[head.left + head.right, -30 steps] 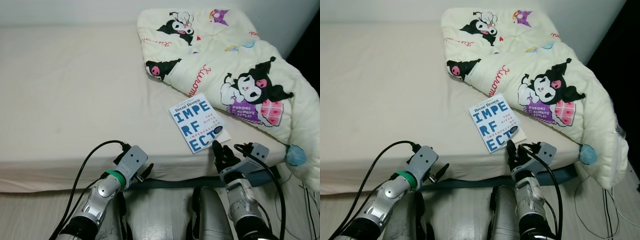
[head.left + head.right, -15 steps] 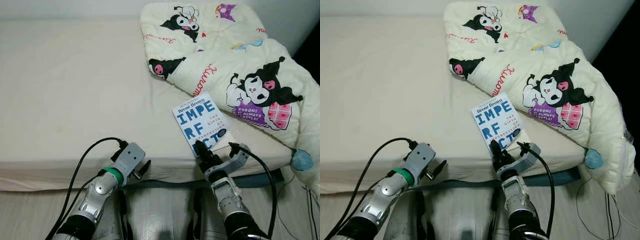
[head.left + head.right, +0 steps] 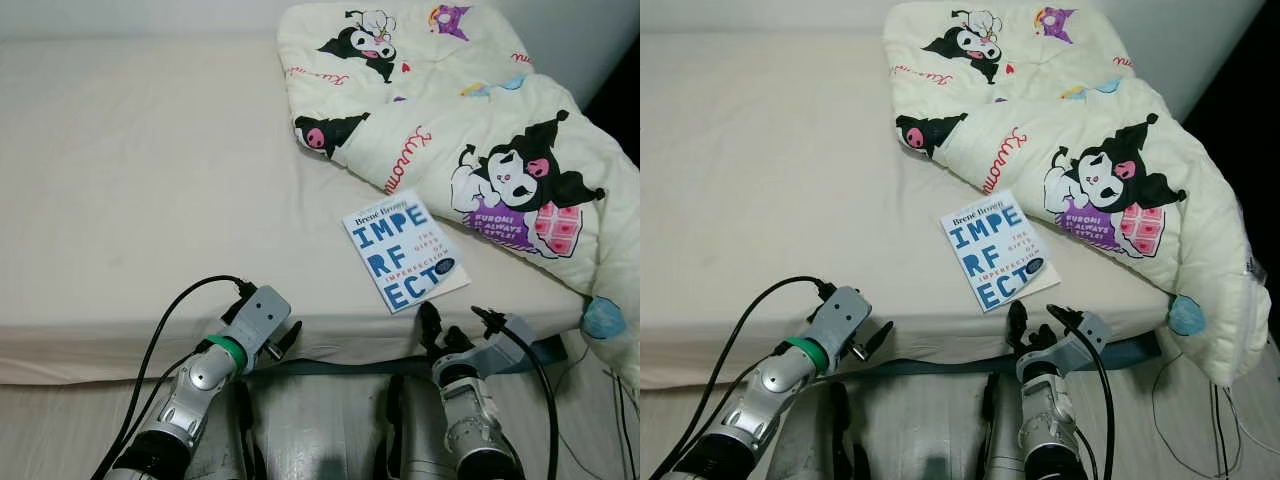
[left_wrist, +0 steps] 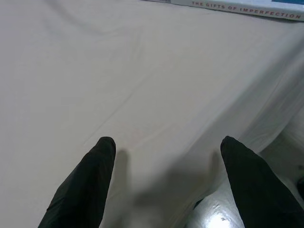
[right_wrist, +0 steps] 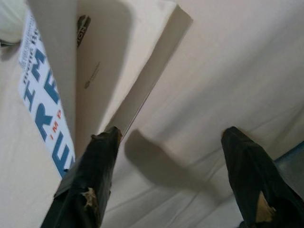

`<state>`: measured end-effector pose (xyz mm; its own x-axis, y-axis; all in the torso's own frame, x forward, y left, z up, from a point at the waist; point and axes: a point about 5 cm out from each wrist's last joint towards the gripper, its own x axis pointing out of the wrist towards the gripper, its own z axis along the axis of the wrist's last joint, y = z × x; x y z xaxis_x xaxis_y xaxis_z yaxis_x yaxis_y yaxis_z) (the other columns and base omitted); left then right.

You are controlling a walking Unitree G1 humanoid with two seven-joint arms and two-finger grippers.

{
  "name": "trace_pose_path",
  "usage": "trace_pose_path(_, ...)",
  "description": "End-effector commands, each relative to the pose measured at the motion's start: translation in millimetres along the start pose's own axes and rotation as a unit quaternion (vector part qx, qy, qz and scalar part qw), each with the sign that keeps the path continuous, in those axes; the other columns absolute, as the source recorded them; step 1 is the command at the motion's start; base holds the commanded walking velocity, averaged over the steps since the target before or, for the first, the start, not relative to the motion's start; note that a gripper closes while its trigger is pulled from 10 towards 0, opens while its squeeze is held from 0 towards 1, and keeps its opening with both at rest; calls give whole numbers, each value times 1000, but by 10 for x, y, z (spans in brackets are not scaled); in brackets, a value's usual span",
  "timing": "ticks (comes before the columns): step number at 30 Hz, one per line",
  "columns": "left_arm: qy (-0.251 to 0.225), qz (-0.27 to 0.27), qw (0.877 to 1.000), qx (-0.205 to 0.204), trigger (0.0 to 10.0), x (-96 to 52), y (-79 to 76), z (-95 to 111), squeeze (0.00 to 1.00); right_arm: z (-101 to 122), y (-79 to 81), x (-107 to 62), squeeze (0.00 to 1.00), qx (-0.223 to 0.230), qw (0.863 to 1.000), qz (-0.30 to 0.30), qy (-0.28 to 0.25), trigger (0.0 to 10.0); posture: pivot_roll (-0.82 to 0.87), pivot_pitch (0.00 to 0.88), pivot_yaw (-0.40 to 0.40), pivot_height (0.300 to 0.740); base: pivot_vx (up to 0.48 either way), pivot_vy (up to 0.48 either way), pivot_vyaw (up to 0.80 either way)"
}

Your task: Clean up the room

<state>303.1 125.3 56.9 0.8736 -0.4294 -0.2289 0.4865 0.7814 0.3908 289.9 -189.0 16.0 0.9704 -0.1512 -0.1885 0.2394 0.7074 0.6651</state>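
Paperback book (image 3: 404, 249) lies flat near the bed's (image 3: 130, 180) front edge, beside the Kuromi blanket (image 3: 470, 130). Right hand (image 5: 173, 178), fingers spread and empty, sits just below its near corner, probably lining up a pinch. Left hand (image 4: 166, 183) open, idle at the front edge.

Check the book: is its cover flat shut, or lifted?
Lifted at one corner. In the right wrist view the book's cover stands off the pages by the right gripper's open fingers; from the head it looks lifted too.

Cream-sheeted bed (image 3: 140, 180); pale wall (image 3: 130, 18)
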Motion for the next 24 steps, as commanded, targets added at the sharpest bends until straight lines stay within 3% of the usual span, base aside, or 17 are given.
trace_pose_path(1,16,-8,1000,-1,10000,-44,-47,-76,0,-61,-76,-38,0,20,1000,-16,14,10000,38,162,71,576,0,0,0)
trace_pose_path(3,16,-8,1000,0,10000,-46,-44,-73,0,-52,-74,-21,0,20,1000,-14,18,10000,41,163,75,576,0,0,0)
trace_pose_path(7,17,-8,1000,6,10000,-71,-18,-75,0,123,117,105,0,-6,999,26,-18,10000,58,162,76,576,0,0,0)
trace_pose_path(12,19,-6,1000,6,10000,-86,-2,-88,0,250,197,121,0,-95,993,-8,-66,10000,58,164,72,576,0,0,0)
trace_pose_path(14,19,-6,1000,6,10000,-86,-2,-88,0,250,197,121,0,-95,993,-8,-66,10000,58,164,72,576,0,0,0)
trace_pose_path(16,20,-7,1000,6,10000,-95,-8,-92,0,284,288,81,0,-158,982,-11,-99,10000,53,168,74,576,0,0,0)
trace_pose_path(19,19,-9,1000,6,10000,-96,-19,-90,0,281,358,50,0,-175,978,0,-113,10000,49,169,79,576,0,0,0)
trace_pose_path(24,18,-14,1000,7,10000,-84,-32,-70,0,259,316,61,0,-179,979,0,-101,10000,50,170,80,576,0,0,0)
